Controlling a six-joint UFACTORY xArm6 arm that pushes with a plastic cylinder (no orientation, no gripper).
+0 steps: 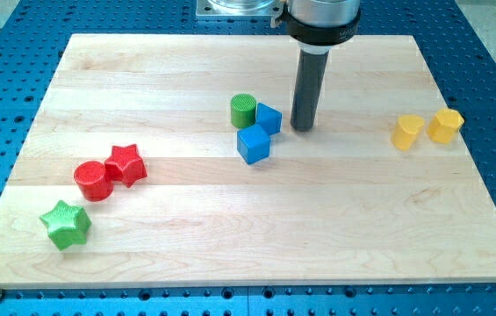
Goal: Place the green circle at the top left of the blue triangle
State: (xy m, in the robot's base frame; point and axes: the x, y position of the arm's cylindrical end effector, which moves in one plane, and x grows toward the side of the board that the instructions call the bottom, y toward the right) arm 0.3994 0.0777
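The arm comes straight down from the view's top, a thick dark rod hanging upright under a black collar. My tip (303, 128) meets the wooden board (230, 246) just to the view's right of the central cluster of blocks, close beside the upper blue block (269, 118) but with a thin gap showing between them. There is no pincer on this arm, only the plain rod, so nothing is held or clamped.

The green circle (243, 111) is a short ribbed cylinder standing upright on its flat end, bright green with a round top. It sits at the view's left of the upper blue block and appears to touch it. Below both lies a second blue block (253, 144), cube-like, pressed against the upper one; which of the two is the triangle I cannot tell from here.

Far off at the view's lower left stand a red cylinder (93, 181) and a red star (125, 164), touching, with a green star (65, 225) just below them. Two yellow blocks (407, 132) (446, 125) sit side by side at the view's right.
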